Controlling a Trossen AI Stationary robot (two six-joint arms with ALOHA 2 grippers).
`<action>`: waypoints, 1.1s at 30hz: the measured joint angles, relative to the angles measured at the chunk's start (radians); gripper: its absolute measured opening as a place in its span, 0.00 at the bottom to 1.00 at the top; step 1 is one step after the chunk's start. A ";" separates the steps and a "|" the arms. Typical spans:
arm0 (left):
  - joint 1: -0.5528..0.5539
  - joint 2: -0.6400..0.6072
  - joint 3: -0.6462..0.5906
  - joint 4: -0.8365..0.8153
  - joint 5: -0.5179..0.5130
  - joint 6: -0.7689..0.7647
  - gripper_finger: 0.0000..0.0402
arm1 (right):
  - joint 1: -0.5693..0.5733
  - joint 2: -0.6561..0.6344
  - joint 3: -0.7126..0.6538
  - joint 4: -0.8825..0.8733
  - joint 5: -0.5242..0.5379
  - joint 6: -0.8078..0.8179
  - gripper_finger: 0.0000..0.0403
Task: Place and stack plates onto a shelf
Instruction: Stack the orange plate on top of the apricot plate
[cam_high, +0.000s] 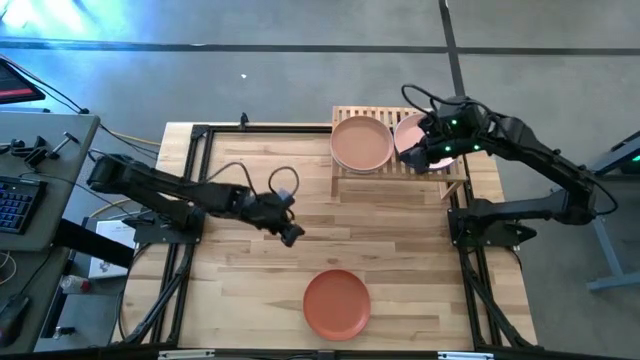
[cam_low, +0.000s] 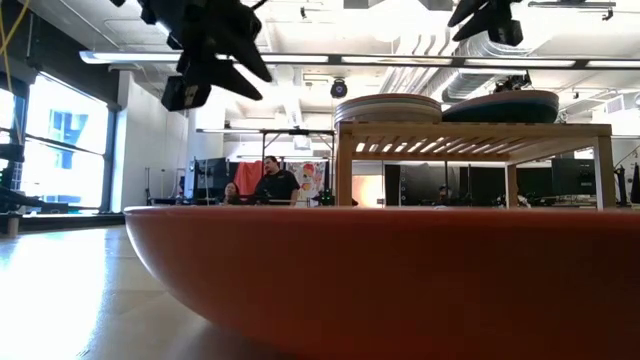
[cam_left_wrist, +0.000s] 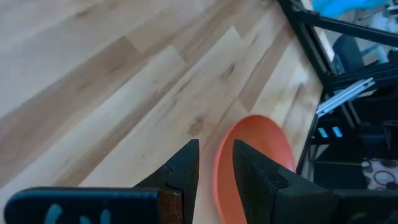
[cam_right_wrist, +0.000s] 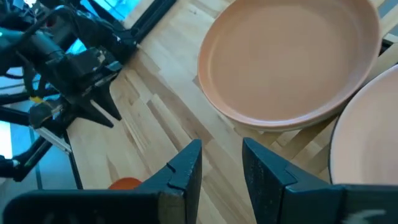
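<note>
A terracotta-orange plate (cam_high: 337, 303) lies flat on the table near its front edge and fills the low view (cam_low: 400, 270). The light-wood shelf (cam_high: 440, 178) stands at the far edge. On it rest a peach plate (cam_high: 361, 143) (cam_right_wrist: 292, 56) on the left and a pink plate (cam_high: 410, 130) (cam_right_wrist: 370, 143) on the right; in the low view both look like stacks. My left gripper (cam_high: 290, 232) (cam_left_wrist: 216, 145) hangs open over the table's middle, with the orange plate (cam_left_wrist: 255, 155) beyond its fingertips. My right gripper (cam_high: 415, 155) (cam_right_wrist: 222, 144) hovers open above the shelf's front edge, by the pink plate.
A black metal frame (cam_high: 195, 180) runs along the table's left, far and right edges, with the arm bases on either side. Bare wood lies between the shelf and the orange plate. Beyond the table, people (cam_low: 272, 180) sit in the room.
</note>
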 joint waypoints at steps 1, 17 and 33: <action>-0.010 0.018 0.000 0.023 -0.004 -0.008 0.21 | 0.003 0.006 0.000 0.000 0.000 -0.003 0.24; -0.084 0.280 0.000 0.251 0.014 -0.019 0.21 | 0.030 0.023 0.000 -0.001 0.001 -0.007 0.24; -0.181 0.404 0.000 0.381 0.023 -0.014 0.21 | 0.030 0.023 0.000 -0.001 0.011 -0.007 0.24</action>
